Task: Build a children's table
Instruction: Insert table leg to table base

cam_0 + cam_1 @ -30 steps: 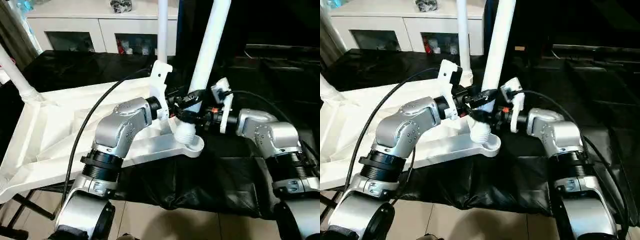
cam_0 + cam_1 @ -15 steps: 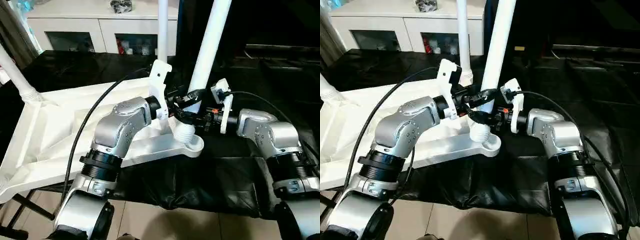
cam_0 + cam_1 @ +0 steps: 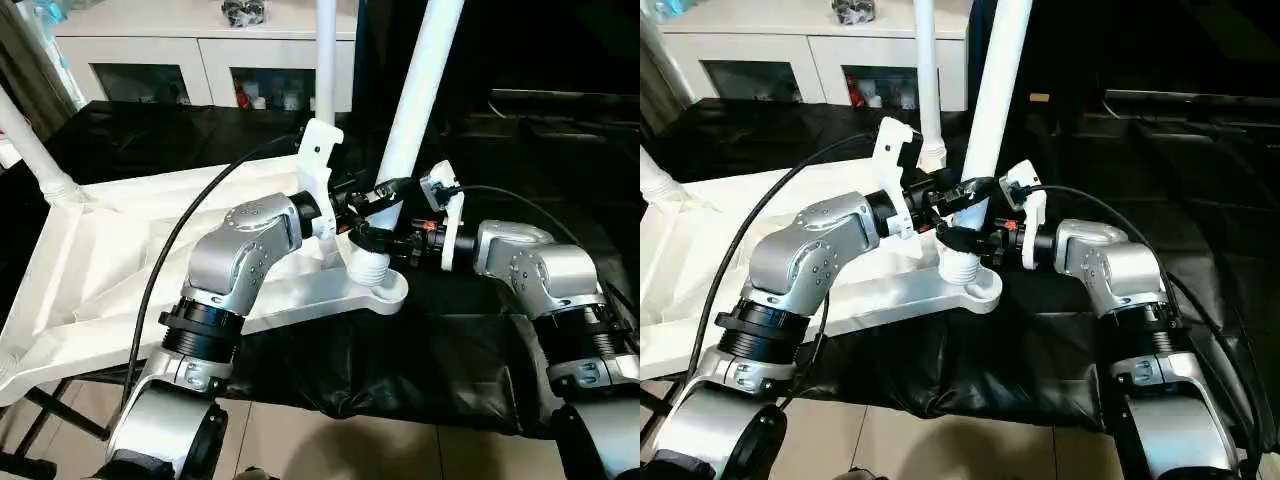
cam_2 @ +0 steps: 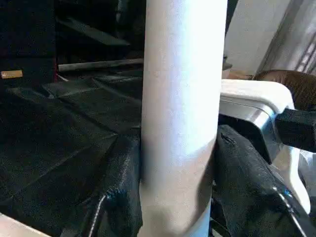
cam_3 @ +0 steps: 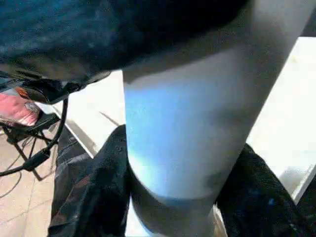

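The white tabletop [image 3: 110, 260] lies underside up on the black-draped table. A long white leg [image 3: 420, 90] stands tilted over its near right corner socket [image 3: 388, 293], ribbed end [image 3: 368, 265] at the socket's mouth. My left gripper [image 3: 368, 197] is shut on this leg a little above the ribbed end; in the left wrist view black fingers [image 4: 118, 187] press both sides of the tube. My right gripper [image 3: 385, 240] clasps the same leg just below, from the other side, fingers [image 5: 98, 187] hugging it. Two more legs [image 3: 30, 140] [image 3: 325, 60] stand in the far sockets.
A white cabinet [image 3: 200, 50] stands behind the black-draped table [image 3: 450, 340]. The tabletop's near left edge overhangs the table above a dark stand [image 3: 40, 420] and tiled floor. My cables arc over both forearms.
The right gripper's fingers closed a little tighter on the leg, staying at about the same height near the ribbed end. The left arm and the leg have barely moved.
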